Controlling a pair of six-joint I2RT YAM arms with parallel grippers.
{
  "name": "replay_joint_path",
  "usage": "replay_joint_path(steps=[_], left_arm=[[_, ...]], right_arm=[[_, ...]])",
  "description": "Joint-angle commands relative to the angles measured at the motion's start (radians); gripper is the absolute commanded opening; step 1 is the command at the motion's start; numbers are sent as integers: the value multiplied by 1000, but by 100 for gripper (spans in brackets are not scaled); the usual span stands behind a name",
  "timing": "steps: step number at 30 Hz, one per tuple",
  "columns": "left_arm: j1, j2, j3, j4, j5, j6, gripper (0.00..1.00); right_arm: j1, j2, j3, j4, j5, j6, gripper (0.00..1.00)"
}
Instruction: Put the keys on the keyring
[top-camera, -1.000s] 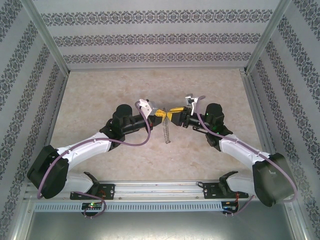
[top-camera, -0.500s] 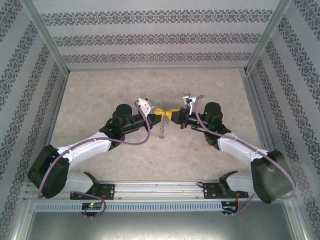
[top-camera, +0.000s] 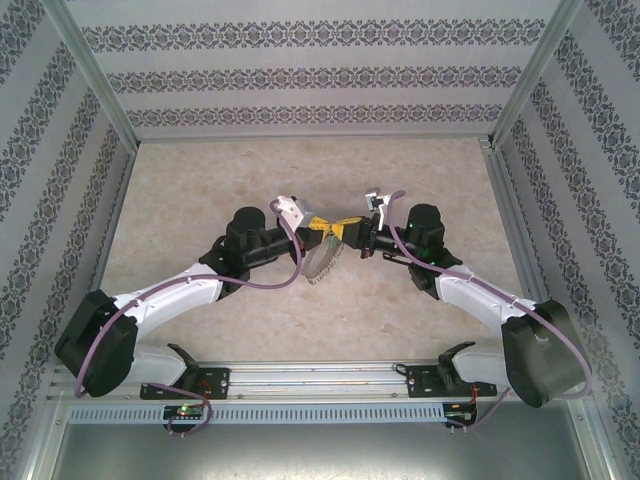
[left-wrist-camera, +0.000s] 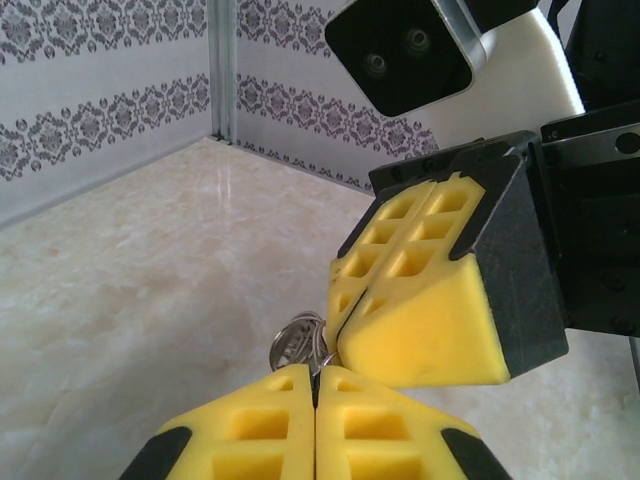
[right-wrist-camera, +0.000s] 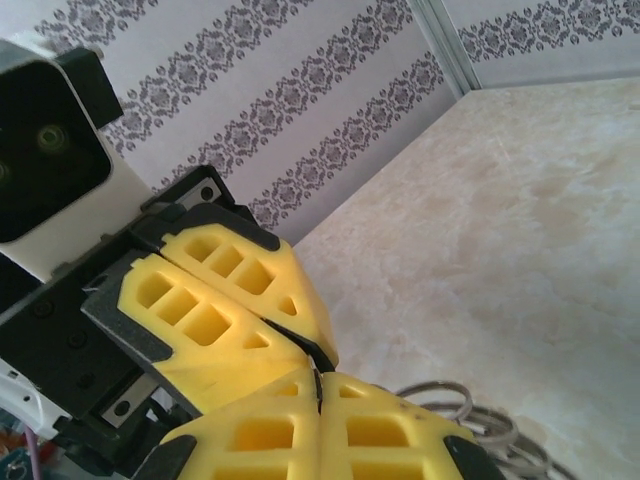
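My two grippers meet tip to tip above the middle of the table, the left gripper (top-camera: 320, 228) beside the right gripper (top-camera: 343, 231). Below them the keyring (top-camera: 320, 260) hangs as a tilted grey hoop with small metal bits along its rim. In the left wrist view my left gripper (left-wrist-camera: 316, 375) is shut, a thin wire of the keyring (left-wrist-camera: 297, 343) running into its seam, and the right fingers (left-wrist-camera: 420, 300) press against the same loops. In the right wrist view my right gripper (right-wrist-camera: 317, 378) is shut at the keyring (right-wrist-camera: 470, 412). The keys are hidden.
The beige marbled tabletop (top-camera: 200, 190) lies open all around the grippers. Patterned walls (top-camera: 320, 75) enclose it at the back and both sides, with metal corner posts (top-camera: 95, 70). A metal rail (top-camera: 320, 380) runs along the near edge by the arm bases.
The right gripper has shut at the keyring. The hoop has swung from hanging edge-on to tilted, showing more of its width, and has shifted slightly left.
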Motion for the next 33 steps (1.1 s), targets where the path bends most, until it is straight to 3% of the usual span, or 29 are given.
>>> replay_joint_path(steps=[1, 10, 16, 24, 33], left_arm=[[3, -44, 81, -103, 2, 29, 13], [56, -2, 214, -329, 99, 28, 47], [121, 62, 297, -435, 240, 19, 57], [205, 204, 446, -561, 480, -5, 59], [215, 303, 562, -690, 575, 48, 42]], right_arm=[[-23, 3, 55, -70, 33, -77, 0], [-41, 59, 141, -209, 37, -191, 0], [-59, 91, 219, -338, 11, -280, 0], [-89, 132, 319, -446, -68, -335, 0], [-88, 164, 361, -482, -105, -356, 0]])
